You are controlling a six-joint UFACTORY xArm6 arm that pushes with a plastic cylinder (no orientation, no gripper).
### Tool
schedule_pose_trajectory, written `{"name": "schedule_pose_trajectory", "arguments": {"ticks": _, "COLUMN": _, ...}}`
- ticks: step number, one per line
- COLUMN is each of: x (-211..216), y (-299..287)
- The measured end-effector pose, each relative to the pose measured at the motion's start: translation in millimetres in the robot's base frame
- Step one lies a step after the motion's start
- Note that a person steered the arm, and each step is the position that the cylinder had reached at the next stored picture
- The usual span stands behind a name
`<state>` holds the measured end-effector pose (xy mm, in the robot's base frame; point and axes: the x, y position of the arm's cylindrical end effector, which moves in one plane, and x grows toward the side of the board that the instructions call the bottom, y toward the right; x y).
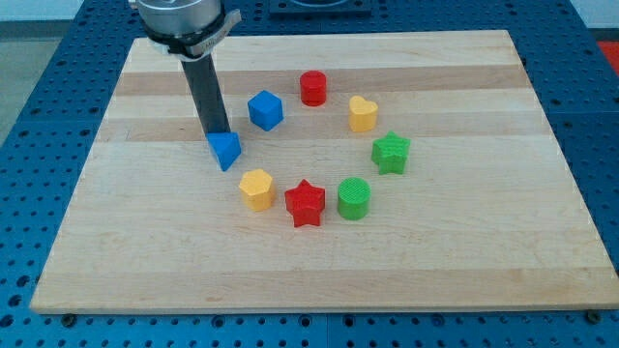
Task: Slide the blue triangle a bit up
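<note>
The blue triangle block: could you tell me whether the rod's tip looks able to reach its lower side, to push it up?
Probably yes, after a detour. My tip sits at the blue triangle block's upper edge, on the wrong side. The bare wooden board to its left leaves room to go round; the yellow block lies lower right.

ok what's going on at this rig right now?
One arm with a rod is working the wooden board. My tip sits at the top edge of the blue triangle, apparently touching it. The triangle is at the view's left of a loose ring of blocks: blue cube, red cylinder, yellow heart, green star, green cylinder, red star, yellow hexagon.
</note>
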<state>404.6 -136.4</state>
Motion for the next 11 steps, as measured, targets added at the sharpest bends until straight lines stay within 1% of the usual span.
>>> {"name": "schedule_pose_trajectory", "arguments": {"ticks": 2, "x": 18, "y": -1}}
{"name": "schedule_pose_trajectory", "arguments": {"ticks": 3, "x": 17, "y": 5}}
{"name": "schedule_pose_trajectory", "arguments": {"ticks": 4, "x": 0, "y": -7}}
{"name": "schedule_pose_trajectory", "arguments": {"ticks": 5, "x": 9, "y": -30}}
{"name": "schedule_pose_trajectory", "arguments": {"ticks": 6, "x": 55, "y": -41}}
{"name": "schedule_pose_trajectory", "arguments": {"ticks": 7, "x": 111, "y": -34}}
{"name": "schedule_pose_trajectory", "arguments": {"ticks": 8, "x": 108, "y": -9}}
{"name": "schedule_pose_trajectory", "arguments": {"ticks": 9, "x": 84, "y": 1}}
{"name": "schedule_pose_trajectory", "arguments": {"ticks": 11, "x": 76, "y": -1}}
